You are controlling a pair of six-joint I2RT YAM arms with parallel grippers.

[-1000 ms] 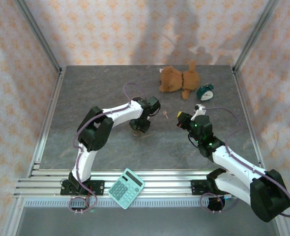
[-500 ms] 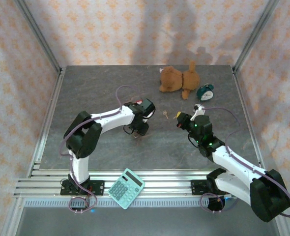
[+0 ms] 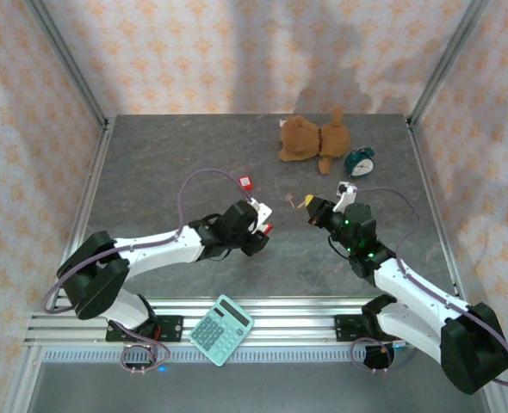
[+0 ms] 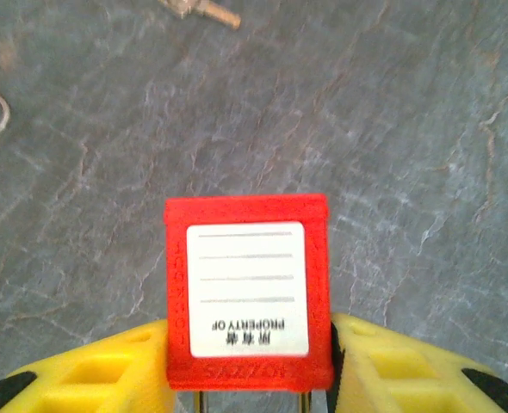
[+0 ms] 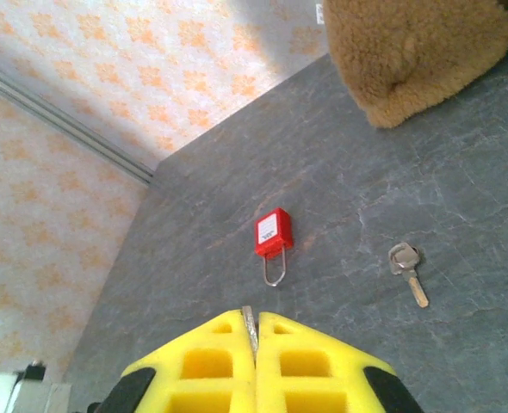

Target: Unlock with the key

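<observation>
My left gripper [image 3: 261, 231] [image 4: 247, 327] is shut on a red padlock [image 4: 247, 292] [image 3: 266, 229]. Its white label faces the wrist camera and its shackle runs back between the yellow fingers [image 4: 82, 379]. My right gripper [image 3: 310, 206] [image 5: 256, 320] is shut on a key [image 5: 250, 325], which shows as a thin metal edge between the pads. A second red padlock [image 3: 246, 182] [image 5: 274, 231] lies flat on the table beyond the left gripper. A loose key [image 3: 289, 200] [image 5: 406, 262] [image 4: 198, 9] lies between the two grippers.
A brown teddy bear [image 3: 314, 138] [image 5: 418, 43] and a teal alarm clock [image 3: 360, 161] sit at the back right. A teal calculator [image 3: 221, 329] rests on the rails at the near edge. Patterned walls enclose the grey table [image 3: 151, 172].
The left arm has risen and drawn its padlock nearer and slightly right, uncovering the second padlock behind it. The right arm has barely moved.
</observation>
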